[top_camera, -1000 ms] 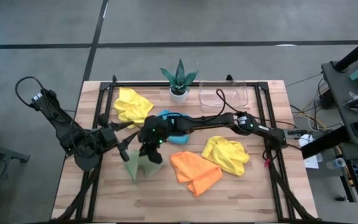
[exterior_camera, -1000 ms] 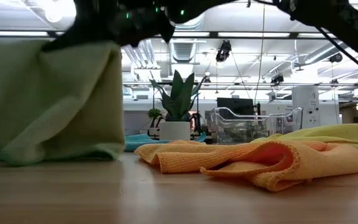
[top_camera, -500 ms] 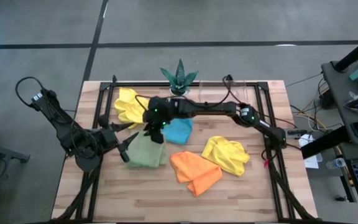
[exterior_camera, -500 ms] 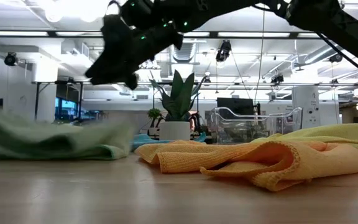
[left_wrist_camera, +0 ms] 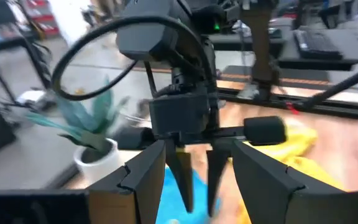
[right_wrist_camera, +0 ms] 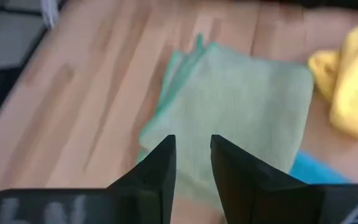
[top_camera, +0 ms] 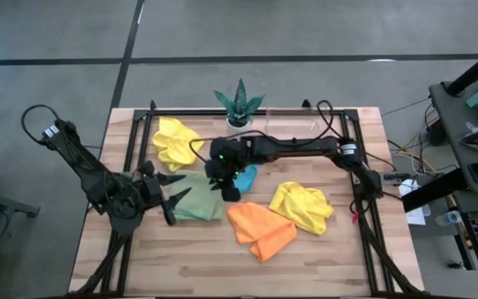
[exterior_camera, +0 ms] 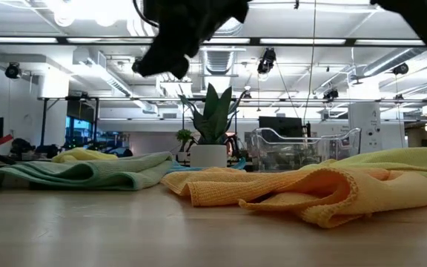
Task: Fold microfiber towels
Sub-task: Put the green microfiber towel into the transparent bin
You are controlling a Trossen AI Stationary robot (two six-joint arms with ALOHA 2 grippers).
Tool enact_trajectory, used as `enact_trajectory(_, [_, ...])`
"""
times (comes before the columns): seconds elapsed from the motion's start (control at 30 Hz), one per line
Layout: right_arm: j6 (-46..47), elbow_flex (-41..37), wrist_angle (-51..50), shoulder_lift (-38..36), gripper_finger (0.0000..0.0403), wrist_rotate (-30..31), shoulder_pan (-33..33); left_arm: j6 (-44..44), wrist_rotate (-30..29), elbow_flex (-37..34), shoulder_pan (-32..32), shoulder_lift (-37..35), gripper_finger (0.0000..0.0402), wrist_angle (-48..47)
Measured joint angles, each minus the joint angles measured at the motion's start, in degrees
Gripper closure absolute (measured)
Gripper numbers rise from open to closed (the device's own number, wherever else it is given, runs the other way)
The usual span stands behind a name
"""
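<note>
The sage green towel (top_camera: 196,203) lies flat and folded on the table left of centre; it also shows in the right wrist view (right_wrist_camera: 241,106). My right gripper (top_camera: 226,183) hovers well above its right edge and the sky blue towel (top_camera: 246,176), fingers slightly apart and empty. My left gripper (top_camera: 171,199) is partly open at the green towel's left edge; whether it touches the towel, I cannot tell. One yellow towel (top_camera: 175,139) lies crumpled at the far left, another (top_camera: 303,206) at the right. The orange towel (top_camera: 260,228) lies crumpled near the front.
A spiky potted plant (top_camera: 239,106) and a clear plastic tray (top_camera: 299,126) stand at the table's far edge. Bare wood shows along the near edge (top_camera: 222,270). My right arm reaches across the table's middle from the right.
The green towel, hanging lifted a second ago, has been carried over toward the far edge and laid down; it now lies flat and folded. My right gripper went toward the far edge, let it go, then moved right and nearer, over the blue towel.
</note>
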Motion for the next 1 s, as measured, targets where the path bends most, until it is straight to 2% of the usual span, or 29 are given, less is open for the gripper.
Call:
enact_trajectory(0.17, [0.47,-12.16,5.14,-6.76,0.0312,2.89,1.89,-2.47,1.07,-0.08,0.02,2.22,0.0230,-0.06])
enact_trajectory(0.4, [1.50,-31.57,24.92,-14.51,0.0312,6.11,4.28,-3.99,3.42,-0.10,0.07,6.49,0.0230,-0.06])
enact_trajectory(0.57, [0.29,-40.63,36.07,-16.14,0.0312,11.32,6.28,-8.80,13.86,-0.25,0.56,10.14,0.0231,-0.17])
enact_trajectory(0.7, [-2.44,-45.91,44.24,-16.01,0.0312,16.56,8.32,-16.13,23.12,-1.55,1.81,13.65,0.0231,-0.43])
enact_trajectory(0.8, [-4.01,-49.28,51.57,-15.99,0.0312,17.80,9.42,-23.24,31.46,-3.23,2.71,16.02,0.0231,-0.97])
enact_trajectory(0.87, [-3.95,-51.31,56.68,-15.88,0.0312,18.00,9.90,-29.15,35.98,-4.13,3.07,17.59,0.0231,-3.92])
enact_trajectory(1.0, [-2.16,-53.30,63.92,-15.86,0.0312,18.09,10.10,-40.79,40.18,-4.58,3.47,20.77,0.0231,-14.80])
